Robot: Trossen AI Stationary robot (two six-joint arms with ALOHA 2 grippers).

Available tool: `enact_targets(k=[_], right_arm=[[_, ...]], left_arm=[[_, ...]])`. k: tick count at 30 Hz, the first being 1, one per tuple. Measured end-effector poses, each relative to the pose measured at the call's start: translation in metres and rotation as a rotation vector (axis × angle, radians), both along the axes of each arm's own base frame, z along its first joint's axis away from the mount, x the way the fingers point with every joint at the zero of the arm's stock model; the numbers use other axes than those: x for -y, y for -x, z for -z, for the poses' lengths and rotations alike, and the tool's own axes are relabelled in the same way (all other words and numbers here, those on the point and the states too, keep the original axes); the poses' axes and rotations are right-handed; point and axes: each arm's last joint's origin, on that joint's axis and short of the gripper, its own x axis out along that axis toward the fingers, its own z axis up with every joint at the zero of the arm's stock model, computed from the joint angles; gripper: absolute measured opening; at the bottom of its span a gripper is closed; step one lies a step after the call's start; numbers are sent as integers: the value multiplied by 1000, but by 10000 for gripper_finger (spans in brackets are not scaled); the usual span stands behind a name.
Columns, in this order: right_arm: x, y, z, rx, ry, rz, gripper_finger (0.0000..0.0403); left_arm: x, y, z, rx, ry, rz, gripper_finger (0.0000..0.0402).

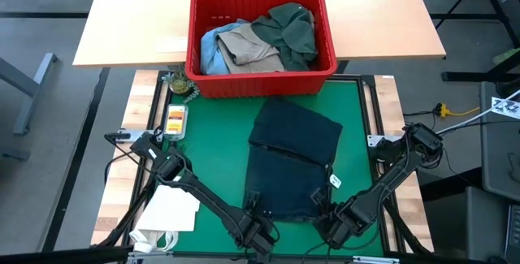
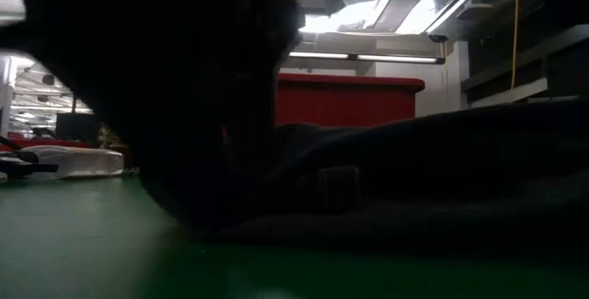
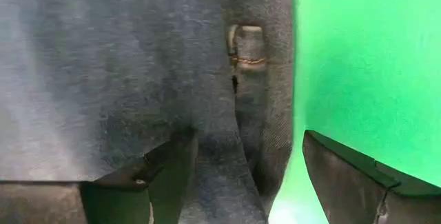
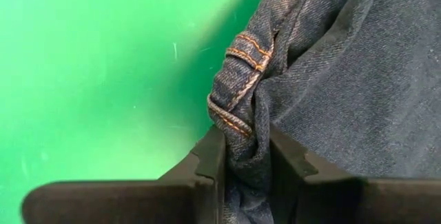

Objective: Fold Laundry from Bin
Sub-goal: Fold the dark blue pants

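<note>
Trousers: your dark navy-grey trousers [image 1: 291, 160] lie folded on the green mat [image 1: 219, 134], just in front of the red bin [image 1: 262, 81].
Right tool: your right tool [image 4: 247, 156] pinches the trousers' waistband edge.
Left tool: your left tool [image 3: 241, 176] stands wide, straddling the trousers' near edge, gripping nothing.
Bin: holds the remaining laundry [image 1: 264, 36].

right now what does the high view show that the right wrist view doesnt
Only the high view shows the red bin holding more laundry, the white paper bag, both arms and the whole spread of the dark trousers. Only the right wrist view shows the right gripper pinched shut on the trousers' waistband edge, with its orange stitching and a belt loop. Both show the dark trousers lying on the green mat.
</note>
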Motion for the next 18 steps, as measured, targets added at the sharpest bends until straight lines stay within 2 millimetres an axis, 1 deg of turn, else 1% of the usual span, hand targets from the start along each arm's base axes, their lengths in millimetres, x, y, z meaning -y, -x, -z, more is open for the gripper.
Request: enact_targets(k=[2, 7, 9, 13, 15, 18], right_arm=[[0, 0, 0, 0, 0, -2, 71], [0, 0, 0, -4, 2, -23, 72], [0, 0, 0, -4, 2, -23, 72], [0, 0, 0, -4, 2, -23, 72], [0, 0, 0, -4, 2, -23, 72], [0, 0, 0, -5, 2, -23, 72]], left_arm=[[-1, 1, 9, -9, 16, -1, 263], [-3, 5, 16, -22, 12, -28, 260], [-3, 5, 16, -22, 16, -32, 249], [-2, 5, 17, -23, 21, -32, 201], [-3, 5, 19, -24, 8, -33, 168], [-3, 4, 16, -22, 4, -34, 114]])
